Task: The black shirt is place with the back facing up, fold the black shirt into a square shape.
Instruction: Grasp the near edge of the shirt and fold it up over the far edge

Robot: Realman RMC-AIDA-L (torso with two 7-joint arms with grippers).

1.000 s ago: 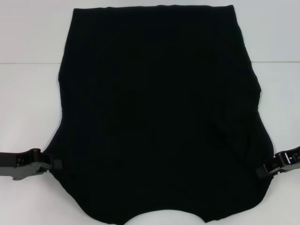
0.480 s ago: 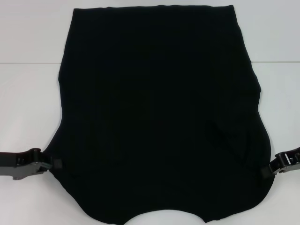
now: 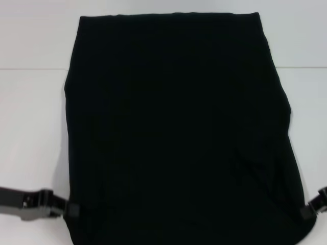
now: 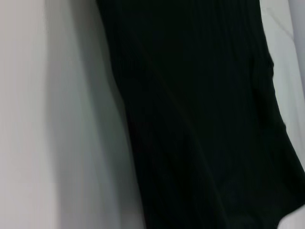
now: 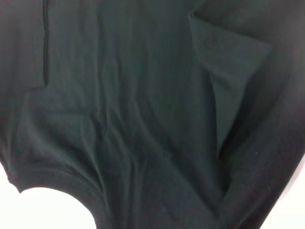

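gripping the black shirt [image 3: 173, 132] (near corners): left gripper [image 3: 71, 210], right gripper [image 3: 306, 212].

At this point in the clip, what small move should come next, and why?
Probably carry both held corners forward toward the far hem. The left gripper and right gripper each pinch a near side edge of the black shirt, which looks lifted and spread but unfolded.

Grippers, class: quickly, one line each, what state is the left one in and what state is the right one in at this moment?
Left gripper: shut on the black shirt, at its near left edge.
Right gripper: shut on the black shirt, at its near right edge.
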